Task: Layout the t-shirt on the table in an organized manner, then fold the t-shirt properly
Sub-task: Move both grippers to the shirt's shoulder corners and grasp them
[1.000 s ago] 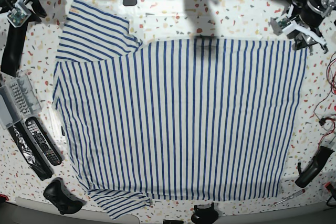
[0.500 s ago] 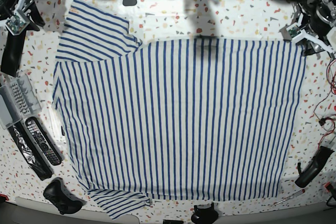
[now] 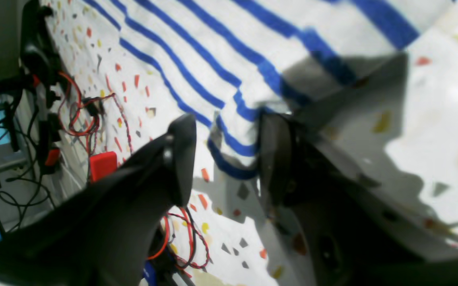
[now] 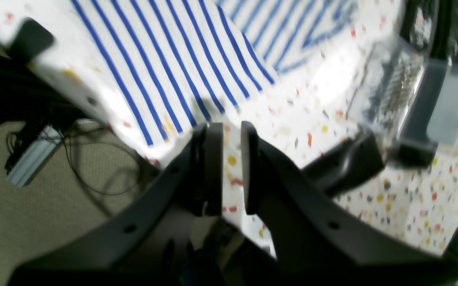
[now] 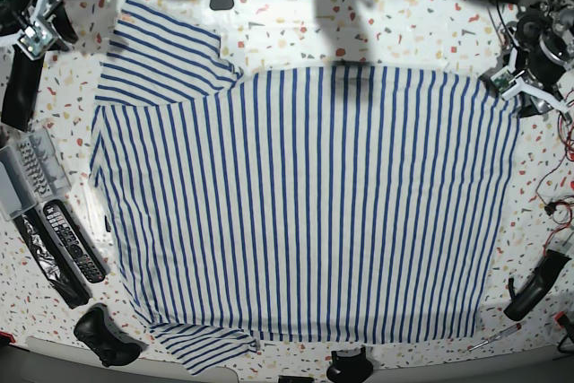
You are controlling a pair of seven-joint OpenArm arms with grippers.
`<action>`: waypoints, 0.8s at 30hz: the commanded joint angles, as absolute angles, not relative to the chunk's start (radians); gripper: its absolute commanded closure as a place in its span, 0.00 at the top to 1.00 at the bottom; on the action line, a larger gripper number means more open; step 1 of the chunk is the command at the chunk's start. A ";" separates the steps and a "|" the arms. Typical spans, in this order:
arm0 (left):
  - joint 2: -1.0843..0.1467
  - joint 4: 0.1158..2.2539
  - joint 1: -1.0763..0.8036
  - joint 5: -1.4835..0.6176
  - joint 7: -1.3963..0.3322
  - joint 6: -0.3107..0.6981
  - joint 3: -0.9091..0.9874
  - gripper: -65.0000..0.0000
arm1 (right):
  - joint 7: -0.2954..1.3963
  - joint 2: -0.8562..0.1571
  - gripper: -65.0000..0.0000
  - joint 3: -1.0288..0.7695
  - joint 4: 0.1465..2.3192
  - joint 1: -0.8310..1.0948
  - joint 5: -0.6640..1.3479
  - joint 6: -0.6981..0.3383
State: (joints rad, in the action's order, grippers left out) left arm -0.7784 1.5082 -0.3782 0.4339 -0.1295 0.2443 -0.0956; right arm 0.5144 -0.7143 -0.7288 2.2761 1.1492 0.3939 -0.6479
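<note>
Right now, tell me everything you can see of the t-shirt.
The t-shirt is white cloth with thin blue stripes, lying spread nearly flat on the speckled table, covering most of it. One short sleeve fans out at the base view's upper left; the other is bunched near the bottom edge. In the left wrist view, the left gripper sits open around a lifted, rumpled corner. The right gripper, nearly closed, hangs clear of the cloth.
</note>
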 commanded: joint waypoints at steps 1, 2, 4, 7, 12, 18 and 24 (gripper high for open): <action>-0.796 1.504 -0.380 0.445 -0.124 0.264 -0.087 0.33 | 0.498 -0.723 0.12 -0.740 2.297 1.155 0.397 -0.643; -0.796 1.497 -0.380 0.444 -0.113 0.286 -0.087 0.31 | 0.498 -0.723 0.12 -0.740 2.308 1.155 0.396 -0.643; -0.796 1.481 -0.380 0.444 -0.092 0.323 -0.087 0.23 | 0.499 -0.723 0.12 -0.740 2.328 1.155 0.393 -0.644; -0.796 1.465 -0.380 0.444 -0.077 0.334 -0.087 0.09 | 0.499 -0.723 0.12 -0.740 2.351 1.155 0.352 -0.643; -0.796 1.464 -0.381 0.443 -0.080 0.334 -0.087 0.00 | 0.497 -0.727 0.32 -0.740 2.356 1.156 0.233 -0.661; -0.796 1.464 -0.381 0.443 -0.073 0.334 -0.087 0.00 | 0.414 -0.730 0.43 -0.717 2.351 1.156 0.098 -0.671; -0.796 1.464 -0.382 0.443 -0.081 0.334 -0.087 0.00 | 0.295 -0.778 0.43 -0.507 2.273 1.154 -0.231 -0.557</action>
State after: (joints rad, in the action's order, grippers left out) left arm -0.7784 1.4593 -0.3798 0.4442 -0.0738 0.3267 -0.0956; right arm 0.3012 -0.7692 -0.4900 2.2631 1.1481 -0.2443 -0.5591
